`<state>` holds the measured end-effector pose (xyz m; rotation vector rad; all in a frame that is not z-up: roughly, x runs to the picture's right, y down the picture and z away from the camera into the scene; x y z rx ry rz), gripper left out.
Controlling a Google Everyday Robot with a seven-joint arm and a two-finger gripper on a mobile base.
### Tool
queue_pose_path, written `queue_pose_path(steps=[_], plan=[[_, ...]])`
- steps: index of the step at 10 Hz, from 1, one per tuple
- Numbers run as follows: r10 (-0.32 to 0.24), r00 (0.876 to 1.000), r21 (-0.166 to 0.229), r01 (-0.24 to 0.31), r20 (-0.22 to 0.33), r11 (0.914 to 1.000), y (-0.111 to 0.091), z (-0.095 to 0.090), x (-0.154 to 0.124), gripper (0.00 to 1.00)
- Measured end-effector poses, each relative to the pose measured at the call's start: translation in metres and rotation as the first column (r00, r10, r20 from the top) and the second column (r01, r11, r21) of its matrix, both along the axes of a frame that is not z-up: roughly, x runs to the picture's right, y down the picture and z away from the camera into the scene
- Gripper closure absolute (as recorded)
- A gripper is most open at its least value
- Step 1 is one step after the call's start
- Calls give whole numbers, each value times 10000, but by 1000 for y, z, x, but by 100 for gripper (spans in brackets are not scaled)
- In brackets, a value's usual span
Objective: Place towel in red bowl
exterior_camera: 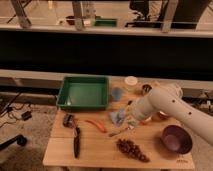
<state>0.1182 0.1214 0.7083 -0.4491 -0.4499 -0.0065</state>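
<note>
The robot shows one thick arm (170,107) with a smooth, glossy white plastic shell. It is made of round, tube-like segments. At the joint the shell swells into a wide rounded housing, and the light gives a bright reflection there. The underside of the segments lies in grey shadow. Toward the wrist the arm becomes thinner and the white gives way to pale, yellowish parts. At its tip sits the small pale end effector (128,120), with its jaws closed, over the middle of the light brown wooden tabletop (100,152). Cables, screws and markings are too small to tell.
</note>
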Motion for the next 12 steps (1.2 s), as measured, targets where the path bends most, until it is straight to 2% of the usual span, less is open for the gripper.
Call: queue_pose_path(steps=[3,10,12], plan=[[372,9982,21,-371,-479,9993,-15,14,38,87],[369,9981,41,-367,-487,9993,-15,15,38,87],[685,9951,111,-678,-714,9976,-19,18,46,87]])
